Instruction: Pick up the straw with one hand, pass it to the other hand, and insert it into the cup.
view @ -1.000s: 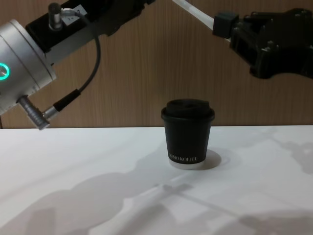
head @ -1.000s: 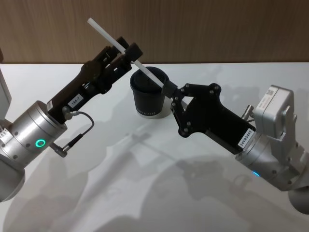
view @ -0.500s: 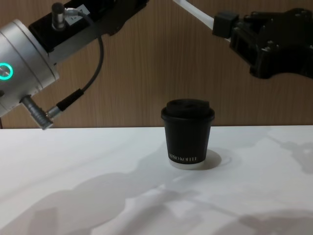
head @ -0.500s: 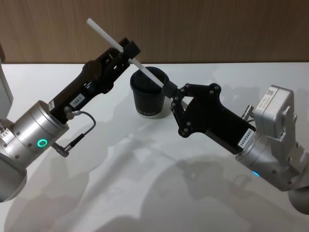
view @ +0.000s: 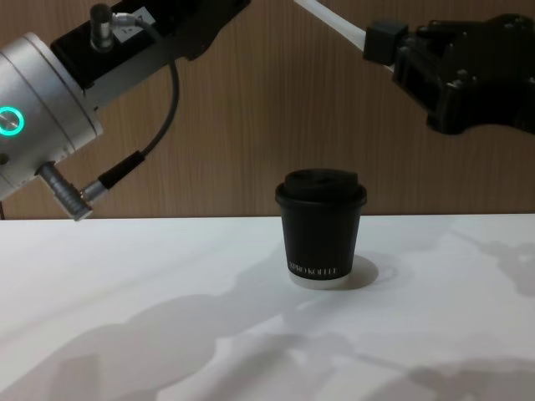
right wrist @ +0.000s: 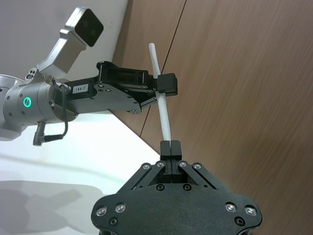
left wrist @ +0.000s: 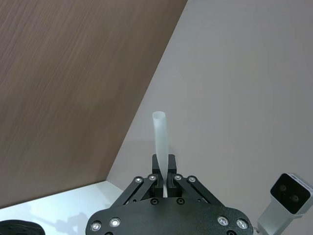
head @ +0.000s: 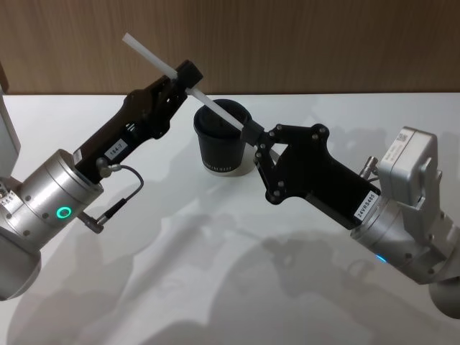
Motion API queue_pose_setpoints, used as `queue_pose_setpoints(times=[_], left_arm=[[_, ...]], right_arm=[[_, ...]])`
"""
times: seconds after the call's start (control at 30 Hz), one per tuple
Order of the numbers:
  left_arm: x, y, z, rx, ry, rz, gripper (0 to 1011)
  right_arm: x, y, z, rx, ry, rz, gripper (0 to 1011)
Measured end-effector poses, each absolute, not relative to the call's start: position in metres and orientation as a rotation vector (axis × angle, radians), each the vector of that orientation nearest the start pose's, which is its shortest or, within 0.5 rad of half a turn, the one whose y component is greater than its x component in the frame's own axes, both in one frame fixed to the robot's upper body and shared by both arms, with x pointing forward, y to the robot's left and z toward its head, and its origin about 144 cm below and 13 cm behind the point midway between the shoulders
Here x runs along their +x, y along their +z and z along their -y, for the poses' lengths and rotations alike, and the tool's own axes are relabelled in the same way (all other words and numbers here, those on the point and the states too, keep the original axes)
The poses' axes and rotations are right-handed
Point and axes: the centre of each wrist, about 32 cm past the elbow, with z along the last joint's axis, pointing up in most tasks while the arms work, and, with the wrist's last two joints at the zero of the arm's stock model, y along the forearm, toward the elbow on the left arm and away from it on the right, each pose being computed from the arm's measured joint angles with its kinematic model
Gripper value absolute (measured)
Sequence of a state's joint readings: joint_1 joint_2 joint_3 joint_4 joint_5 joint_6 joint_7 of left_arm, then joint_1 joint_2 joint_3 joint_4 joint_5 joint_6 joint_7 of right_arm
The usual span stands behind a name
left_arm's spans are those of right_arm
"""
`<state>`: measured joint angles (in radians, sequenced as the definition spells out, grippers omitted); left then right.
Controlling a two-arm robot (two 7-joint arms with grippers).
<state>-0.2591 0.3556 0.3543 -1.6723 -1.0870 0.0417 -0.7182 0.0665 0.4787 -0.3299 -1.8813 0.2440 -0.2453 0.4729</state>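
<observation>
The straw (head: 215, 108) slants through the air above the cup (head: 221, 147), which stands lidded on the bench (head: 180, 287). Above and left of the cup, the left gripper (head: 185, 74) has its fingers pinched on the straw's upper part. Above the cup's right side, the right gripper (head: 253, 134) clamps the lower end.

The straw (head: 151, 55) is white, slightly translucent. The cup (view: 322, 234) is black with white letters and a white bottom rim. The left gripper (head: 188, 74) is black, with a silver wrist (head: 43, 198) and a green ring (head: 64, 213); the right gripper (head: 251, 134) is black. The table (head: 215, 280) is white, the wall (head: 323, 43) brown wood grain.
</observation>
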Motion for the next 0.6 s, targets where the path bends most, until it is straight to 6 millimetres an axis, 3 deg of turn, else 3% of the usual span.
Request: queue_pose_setpoints(times=[0.27, 0.6], left_arm=[[0.5024, 1.2398, -0.2131, -0.637, 0.373, -0.241, 14], [0.5025, 1.2399, -0.2130, -0.637, 0.374, -0.240, 14]], right_arm=[[0.4436, 1.2381, 0.2288, 0.129, -0.642, 0.488, 20], [0.4436, 1.2381, 0.2288, 0.129, -0.642, 0.488, 291]])
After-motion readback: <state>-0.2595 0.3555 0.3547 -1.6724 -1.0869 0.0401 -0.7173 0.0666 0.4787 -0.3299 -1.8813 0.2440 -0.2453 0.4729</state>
